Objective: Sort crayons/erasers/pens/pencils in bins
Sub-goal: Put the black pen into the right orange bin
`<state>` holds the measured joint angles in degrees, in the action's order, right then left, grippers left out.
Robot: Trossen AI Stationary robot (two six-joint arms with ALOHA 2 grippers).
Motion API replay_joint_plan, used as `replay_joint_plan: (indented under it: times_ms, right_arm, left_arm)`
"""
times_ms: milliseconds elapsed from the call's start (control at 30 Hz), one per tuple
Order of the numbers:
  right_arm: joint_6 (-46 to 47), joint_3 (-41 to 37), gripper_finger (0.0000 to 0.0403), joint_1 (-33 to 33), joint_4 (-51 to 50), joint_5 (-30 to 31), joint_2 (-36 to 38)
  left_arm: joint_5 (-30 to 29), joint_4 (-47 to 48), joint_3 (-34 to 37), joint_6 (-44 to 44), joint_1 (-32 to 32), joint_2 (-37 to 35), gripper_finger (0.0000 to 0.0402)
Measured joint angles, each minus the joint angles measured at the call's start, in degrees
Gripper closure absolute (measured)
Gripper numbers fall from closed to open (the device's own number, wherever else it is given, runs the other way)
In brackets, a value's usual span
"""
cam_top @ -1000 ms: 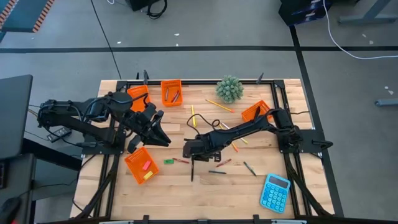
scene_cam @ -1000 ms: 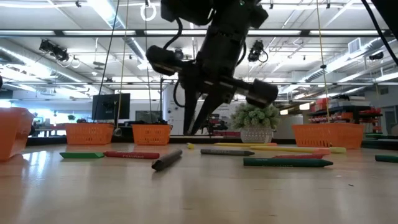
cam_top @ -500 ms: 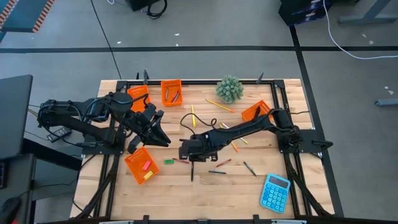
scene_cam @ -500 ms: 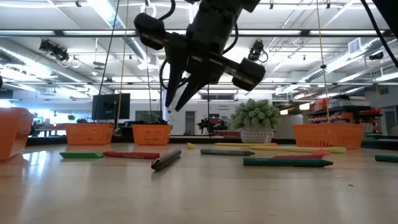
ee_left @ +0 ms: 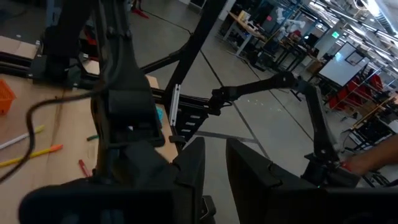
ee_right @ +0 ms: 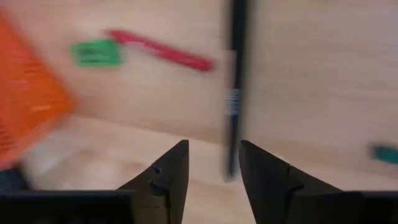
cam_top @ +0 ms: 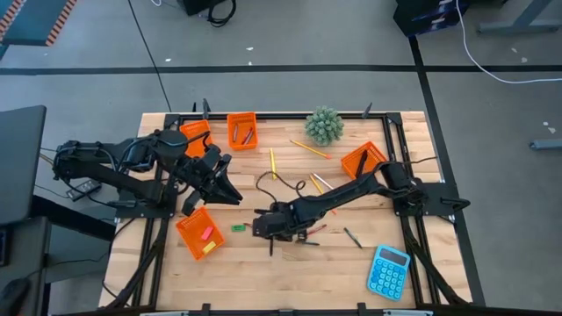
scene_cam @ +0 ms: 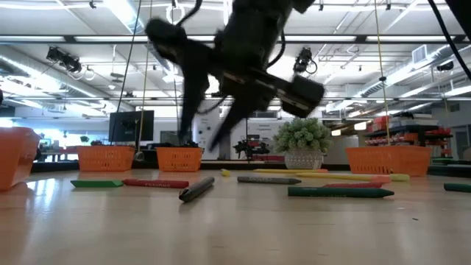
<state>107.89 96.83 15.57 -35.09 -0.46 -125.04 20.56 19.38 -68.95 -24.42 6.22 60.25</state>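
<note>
- Step in hand: right gripper [cam_top: 266, 230], fingers apart and empty, comes over the black pen [ee_right: 234, 87]
- Next: lower and close around it
- Left gripper [cam_top: 230, 198] waits beside a bin [cam_top: 198, 233], fingers narrow, holding nothing

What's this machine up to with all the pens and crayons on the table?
It is sorting stationery into orange bins. The right gripper hangs with open, empty fingers over a black pen lying on the table, near a red crayon and a green eraser. The left gripper waits next to the front-left bin, which already holds a few erasers. Pencils and crayons are still scattered about, and a blue calculator and a small plant sit off to the side.
</note>
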Motion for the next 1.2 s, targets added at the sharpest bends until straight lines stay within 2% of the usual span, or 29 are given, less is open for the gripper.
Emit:
replay_joint_plan:
  times_ms: [67, 333, 833, 1033, 1200]
  right_arm:
    - [0.88, 0.03, 0.0263, 0.24, 3.63, -0.93, -1.65]
    - [4.19, 0.29, 0.0285, 0.37, 5.97, -2.74, -5.58]
    - [-0.55, 0.29, 0.0359, -1.15, 1.22, -3.3, -5.46]
    - [-2.15, 0.1, 0.0364, -1.83, -0.37, -2.27, -4.42]
    - [-4.46, -0.28, 0.0367, -2.45, -8.83, 0.92, 0.03]
  left_arm:
    - [0.0, -0.06, -0.02, -0.04, 0.0, 0.0, 0.0328]
    - [0.01, 1.48, -0.02, -1.21, 0.02, 0.0, 0.0326]
    - [0.02, 1.96, -0.02, -1.47, 0.04, 0.0, 0.0329]
    - [0.02, 1.94, -0.02, -1.4, 0.02, 0.0, 0.0335]
    - [0.02, 1.9, -0.02, -0.91, 0.0, 0.0, 0.0331]
